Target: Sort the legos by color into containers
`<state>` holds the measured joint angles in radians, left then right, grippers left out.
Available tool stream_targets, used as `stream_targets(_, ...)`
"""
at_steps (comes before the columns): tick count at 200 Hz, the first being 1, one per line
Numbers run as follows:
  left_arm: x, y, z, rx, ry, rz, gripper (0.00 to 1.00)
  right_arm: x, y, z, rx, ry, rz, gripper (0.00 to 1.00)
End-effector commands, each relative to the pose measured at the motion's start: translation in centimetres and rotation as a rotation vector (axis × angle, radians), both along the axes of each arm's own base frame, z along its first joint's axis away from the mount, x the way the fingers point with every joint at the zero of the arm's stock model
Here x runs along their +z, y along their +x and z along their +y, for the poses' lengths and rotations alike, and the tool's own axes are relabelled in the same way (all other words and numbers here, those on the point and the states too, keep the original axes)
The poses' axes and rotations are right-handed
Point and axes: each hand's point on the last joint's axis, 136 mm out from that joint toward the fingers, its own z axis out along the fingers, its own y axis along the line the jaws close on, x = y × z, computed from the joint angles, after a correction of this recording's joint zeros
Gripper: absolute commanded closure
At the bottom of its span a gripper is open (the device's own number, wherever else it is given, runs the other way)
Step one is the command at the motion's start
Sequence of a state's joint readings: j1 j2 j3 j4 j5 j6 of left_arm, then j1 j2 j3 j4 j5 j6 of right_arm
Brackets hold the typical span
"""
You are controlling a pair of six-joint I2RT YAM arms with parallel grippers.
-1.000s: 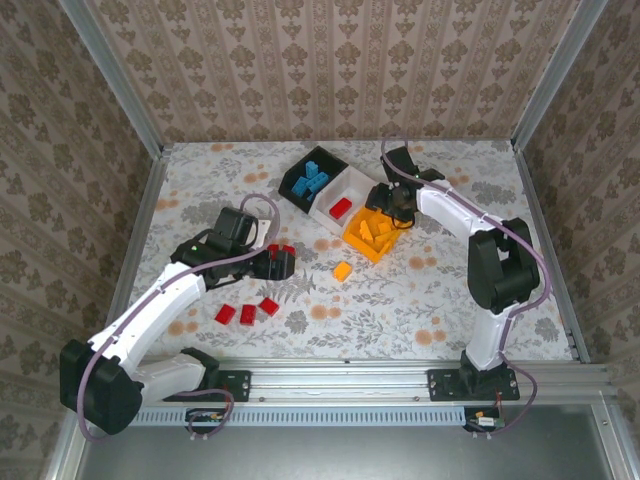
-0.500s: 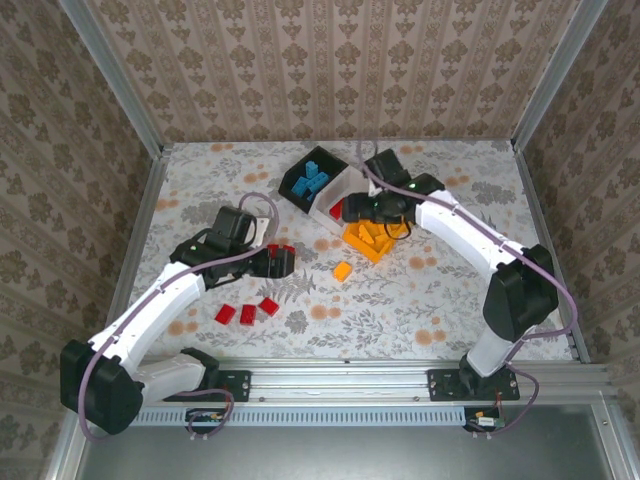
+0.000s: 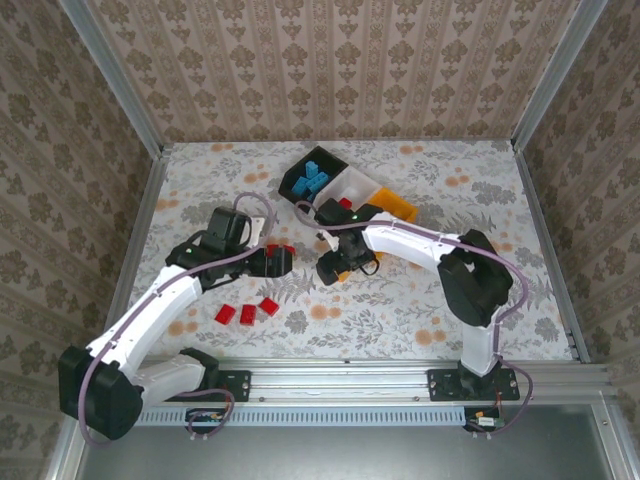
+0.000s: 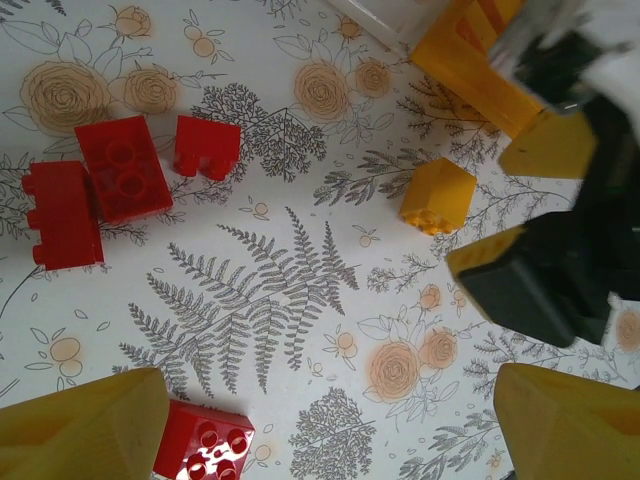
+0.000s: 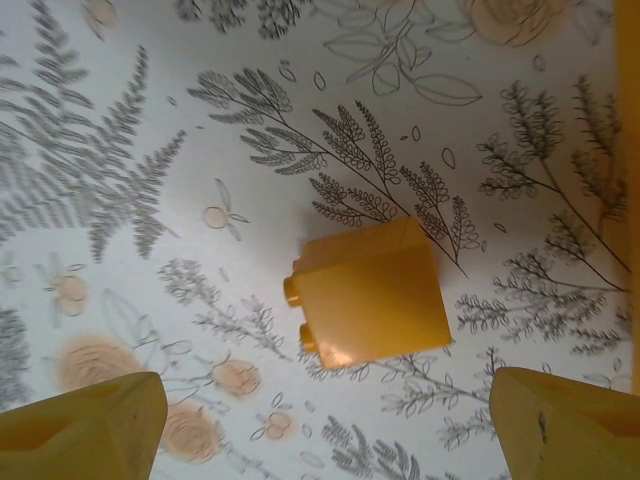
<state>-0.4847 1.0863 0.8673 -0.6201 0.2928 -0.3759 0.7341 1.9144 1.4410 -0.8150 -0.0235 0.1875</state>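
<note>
Orange brick (image 5: 370, 290), lying on its side on the flowered table (image 3: 400, 310) at mid-frame, is straddled by the right gripper (image 5: 322, 425), its jaws spread wide with nothing gripped; the left gripper (image 4: 325, 425), likewise spread and empty, is held over red bricks (image 4: 125, 165) at left. The orange bin (image 3: 403, 210) is seen just above. A skewed closing could squirt the brick aside, or the close-set arms could be knocked together

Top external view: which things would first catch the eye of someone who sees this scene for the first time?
The right gripper, jaws open, hangs over a lone orange brick at the middle of the flowered table. Behind it, the black bin holds blue bricks. Red bricks lie loose near the left gripper.
</note>
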Motion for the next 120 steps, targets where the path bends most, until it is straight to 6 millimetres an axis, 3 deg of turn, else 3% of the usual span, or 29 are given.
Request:
stream_targets(1, 0.1, -0.5, 0.4, 0.020, -0.023, 0.013, 0.14, -0.4, 0.9, -0.4, 0.046, -0.062, -0.023, 0.15)
stream_targets(50, 0.0, -0.4, 0.4, 0.026, -0.033, 0.017, 0.13, -1.8, 1.7, 0.1, 0.063, -0.086, -0.016, 0.19)
stream_targets(120, 0.0, -0.2, 1.1, 0.046, -0.038, 0.018, 0.13, -3.2, 2.0, 0.1, 0.062, -0.116, 0.001, 0.35)
